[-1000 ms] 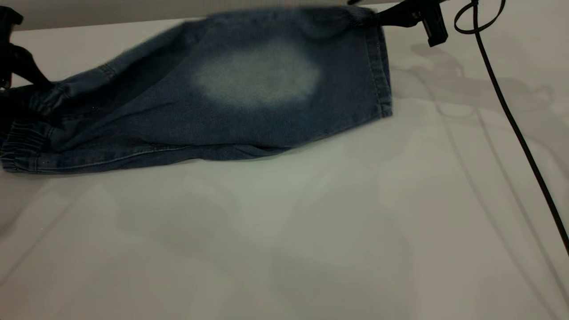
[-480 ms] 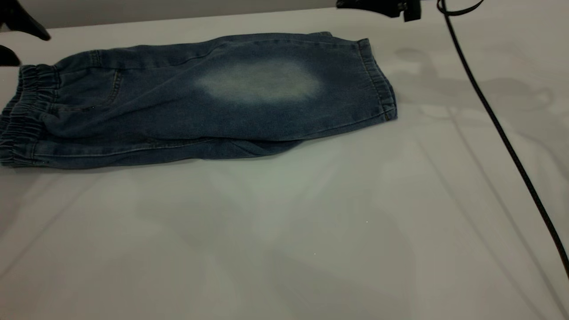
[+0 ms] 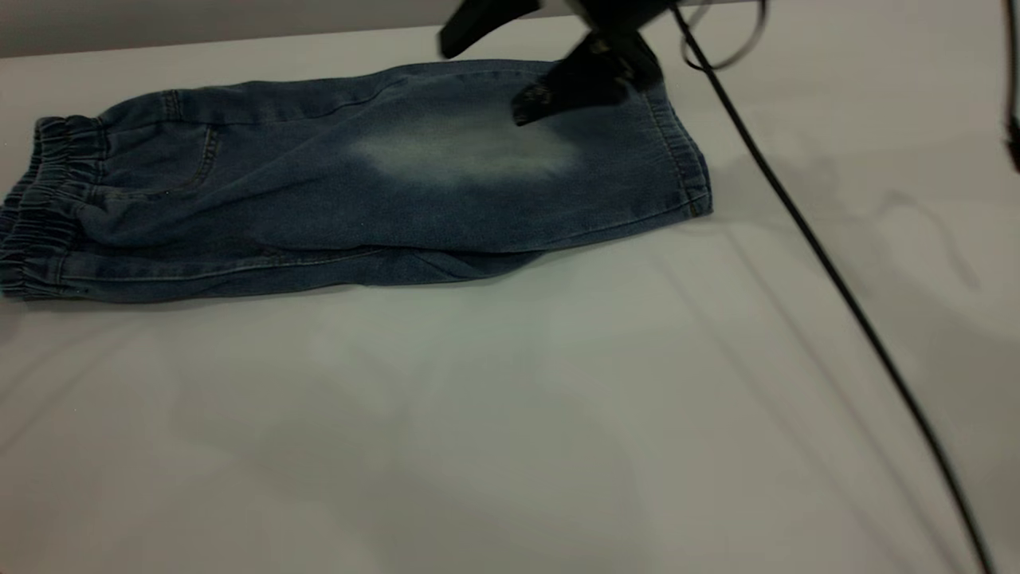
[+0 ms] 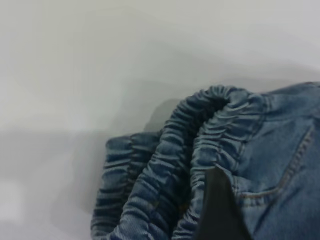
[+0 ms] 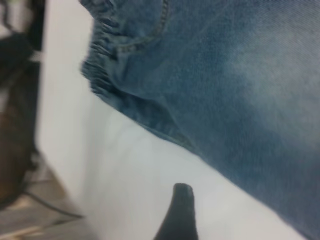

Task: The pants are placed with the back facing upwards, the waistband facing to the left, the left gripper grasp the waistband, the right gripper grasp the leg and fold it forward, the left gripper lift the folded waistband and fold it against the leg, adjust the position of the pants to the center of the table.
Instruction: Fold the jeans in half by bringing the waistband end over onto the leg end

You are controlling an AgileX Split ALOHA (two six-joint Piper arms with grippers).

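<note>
The pants (image 3: 319, 199) lie flat on the table (image 3: 510, 414), folded lengthwise. The gathered waistband (image 3: 40, 207) is at the left. The leg (image 3: 470, 151), with its pale oval patch, points right to its hem (image 3: 685, 159). My right gripper (image 3: 480, 80) hovers open just above the leg near the far edge of the pants, holding nothing. One of its fingers (image 5: 180, 210) shows over bare table beside the denim (image 5: 240, 90). A part of my left gripper (image 4: 217, 210) sits close above the ruffled waistband (image 4: 200, 145). That gripper is outside the exterior view.
A thin black cable (image 3: 837, 287) runs from the right gripper diagonally across the right side of the table. The table's far edge (image 3: 199, 44) passes just behind the pants. In the right wrist view, the table edge (image 5: 42, 125) borders dark clutter.
A second ago both grippers held the pants lifted. The pants now lie flat and released. The right gripper has swung left over the leg, and the left gripper has left the exterior view.
</note>
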